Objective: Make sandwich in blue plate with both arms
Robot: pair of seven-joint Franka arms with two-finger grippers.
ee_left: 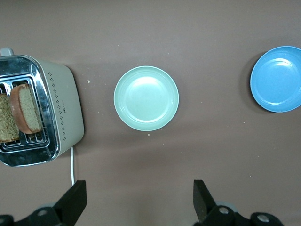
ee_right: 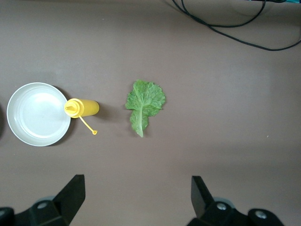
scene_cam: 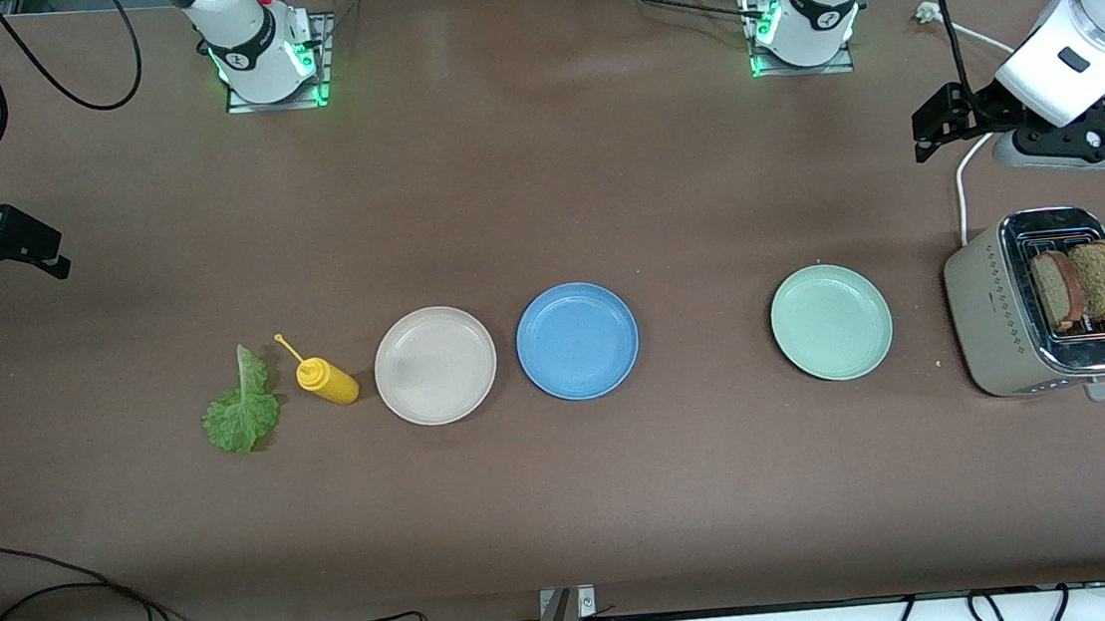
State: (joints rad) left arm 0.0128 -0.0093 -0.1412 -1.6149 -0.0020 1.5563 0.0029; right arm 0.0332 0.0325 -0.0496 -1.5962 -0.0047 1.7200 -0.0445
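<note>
Spanning the whole scene, a brown table [scene_cam: 570,509] is seen with both arms held high at its ends. The left gripper [ee_left: 138,200] hangs with fingers spread wide, holding nothing, over the table near the toaster [scene_cam: 1032,308]; the right gripper [ee_right: 136,197] hangs likewise open and unladen at the right arm's end. The blue plate [scene_cam: 577,340], round, plain and shallow-rimmed, is set bare at mid-table, between a beige plate [scene_cam: 435,365] and a pale green plate [scene_cam: 831,321]. Two brown bread slices [scene_cam: 1082,284] with darker crust are stood upright in the toaster's slots. A crinkly green lettuce leaf [scene_cam: 241,408] is laid flat beside a yellow squeeze bottle [scene_cam: 327,380] lying on its side.
</note>
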